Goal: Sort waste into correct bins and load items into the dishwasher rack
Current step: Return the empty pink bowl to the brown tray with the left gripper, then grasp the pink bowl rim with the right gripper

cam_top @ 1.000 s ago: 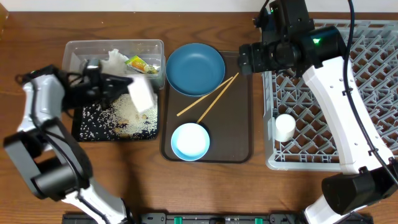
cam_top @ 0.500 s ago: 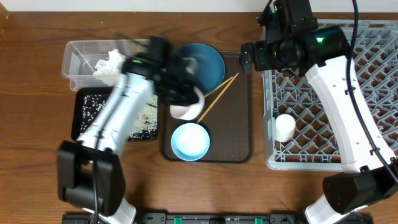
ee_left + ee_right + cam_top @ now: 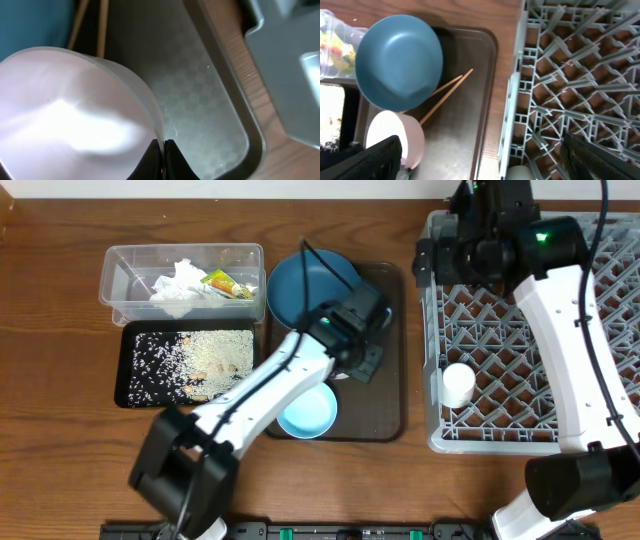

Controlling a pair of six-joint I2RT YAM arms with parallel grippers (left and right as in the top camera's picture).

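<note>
Moved since the earlier frame: the left gripper (image 3: 162, 150) has swung from the shallow black rectangular tray (image 3: 120, 370) to above the brown serving tray (image 3: 385, 405). It is clamped on the rim of the cream bowl (image 3: 65, 115), beside the two thin wooden chopsticks (image 3: 447, 95) and the large dark blue bowl (image 3: 397, 60). The right gripper (image 3: 480, 162) stands wide and empty at the edge of the grey plastic dishwasher rack (image 3: 500, 380).

Right tool (image 3: 481, 150) spread wide, straddling tray and rack.
Just ahead of one dark finger (image 3: 367, 161) sits a cream round bowl (image 3: 395, 145). Farther ahead, two thin wooden chopsticks (image 3: 445, 97) meet the rim of a large dark blue bowl (image 3: 399, 61) on the brown serving tray (image 3: 477, 75). The grey plastic lattice rack (image 3: 570, 75) spreads ahead of the other finger.
</note>
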